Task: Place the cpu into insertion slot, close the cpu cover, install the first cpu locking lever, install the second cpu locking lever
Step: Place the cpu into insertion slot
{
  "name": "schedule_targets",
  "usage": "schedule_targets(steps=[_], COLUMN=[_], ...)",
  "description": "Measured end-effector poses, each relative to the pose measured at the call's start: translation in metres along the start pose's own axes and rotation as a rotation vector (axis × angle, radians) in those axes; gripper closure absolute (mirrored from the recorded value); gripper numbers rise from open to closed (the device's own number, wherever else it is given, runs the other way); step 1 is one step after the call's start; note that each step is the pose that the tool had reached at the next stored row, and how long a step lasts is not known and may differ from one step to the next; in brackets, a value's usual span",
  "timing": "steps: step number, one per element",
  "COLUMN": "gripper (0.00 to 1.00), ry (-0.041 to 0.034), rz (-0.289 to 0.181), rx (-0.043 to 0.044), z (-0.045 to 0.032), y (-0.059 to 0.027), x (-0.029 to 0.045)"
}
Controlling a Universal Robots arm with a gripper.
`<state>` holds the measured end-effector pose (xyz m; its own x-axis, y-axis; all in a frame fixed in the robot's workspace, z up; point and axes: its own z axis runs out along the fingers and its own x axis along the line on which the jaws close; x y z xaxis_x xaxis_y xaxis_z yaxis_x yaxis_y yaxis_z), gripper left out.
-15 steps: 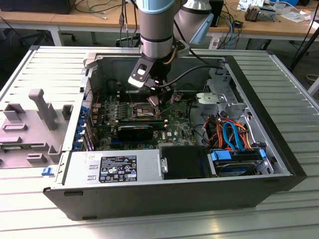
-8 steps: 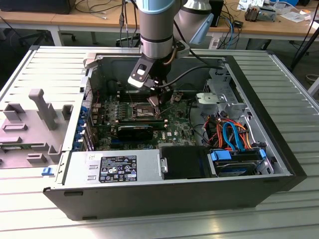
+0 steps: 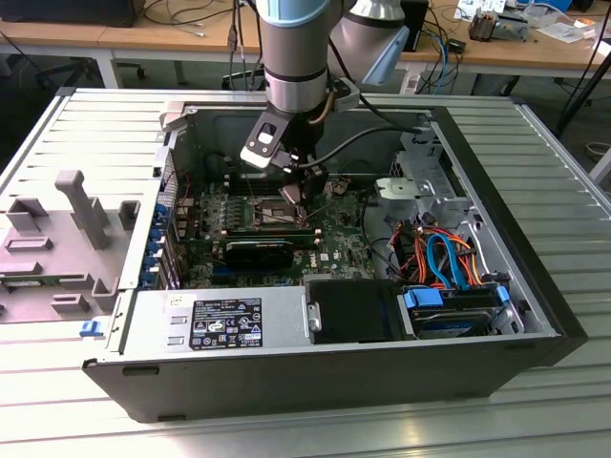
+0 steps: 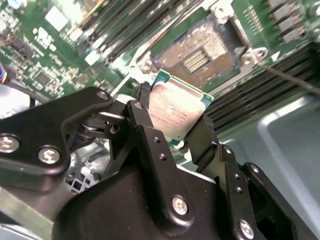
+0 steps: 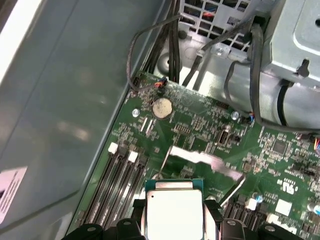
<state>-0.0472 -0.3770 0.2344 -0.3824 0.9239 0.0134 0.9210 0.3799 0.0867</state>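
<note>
My gripper is shut on the cpu, a flat silver-topped chip with a green edge, pinched by its two sides between black fingers. In the second wrist view the insertion slot lies open just beyond the chip, its dark contact field bare. The cpu also shows in the first wrist view. Past it a thin silvery plate, apparently the cpu cover, stands raised, with thin wire levers beside it. From the exterior view the gripper hangs low inside the case, right beside the slot.
The open computer case holds a power supply, a long black block, and a drive bay with blue and orange cables. Memory slots flank the socket. Black cables run by a coin battery.
</note>
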Motion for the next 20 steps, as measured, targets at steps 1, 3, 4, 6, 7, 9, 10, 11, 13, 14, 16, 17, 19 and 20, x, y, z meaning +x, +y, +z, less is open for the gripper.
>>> schedule_targets(steps=[1,3,4,6,7,9,10,11,13,14,16,17,19,20], gripper=[0.46,0.46,0.46,0.46,0.46,0.46,0.46,0.46,0.46,0.46,0.46,0.46,0.46,0.46], ry=[0.0,-0.003,-0.01,-0.0411,-0.0597,-0.0918,-0.0957,-0.0957,-0.0951,-0.095,-0.095,-0.0955,-0.096,-0.096], rz=[0.0,0.0,-0.001,-0.003,-0.005,-0.007,-0.008,-0.008,-0.008,-0.008,-0.008,-0.008,-0.008,-0.007], rx=[0.0,0.0012,0.0041,0.017,0.0247,0.0379,0.0395,0.0396,0.0393,0.0393,0.0393,0.0395,0.0398,0.0398], z=[-0.0002,-0.0008,-0.0009,-0.0011,-0.0011,-0.0011,-0.001,-0.001,-0.001,-0.001,-0.001,-0.0011,-0.0011,-0.0011], y=[-0.0031,-0.0108,-0.0124,-0.0137,-0.0141,-0.0141,-0.014,-0.0139,-0.0139,-0.0139,-0.0139,-0.014,-0.014,-0.0139], x=[0.0013,0.0046,0.0052,0.0057,0.0058,0.0062,0.0066,0.0066,0.0066,0.0067,0.0067,0.0066,0.0066,0.0066])
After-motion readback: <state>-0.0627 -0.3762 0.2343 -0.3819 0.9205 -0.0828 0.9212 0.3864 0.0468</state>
